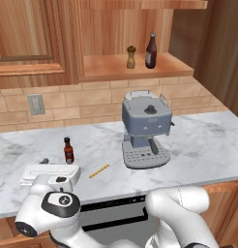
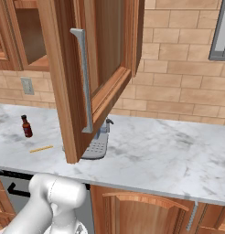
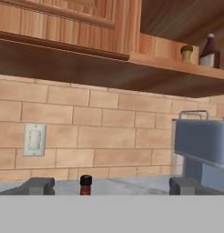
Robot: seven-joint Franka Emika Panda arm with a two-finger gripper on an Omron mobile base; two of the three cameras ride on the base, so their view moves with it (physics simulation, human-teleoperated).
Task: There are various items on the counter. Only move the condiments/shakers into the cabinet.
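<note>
Nearby, yellow stick point(image 1: 98, 170) lies between sauce bottle point(image 1: 68, 150) and coffee machine point(image 1: 145, 130).

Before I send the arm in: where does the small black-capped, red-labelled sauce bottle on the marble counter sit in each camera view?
Left base view: the small black-capped sauce bottle stands left of centre on the white-grey marble counter, left of the thin yellow stick.
Right base view: far left, above the stick.
Hand view: bottom centre, its cap between the dark fingertips.
Shared landmark: the wall outlet plate on the brick backsplash.
</note>
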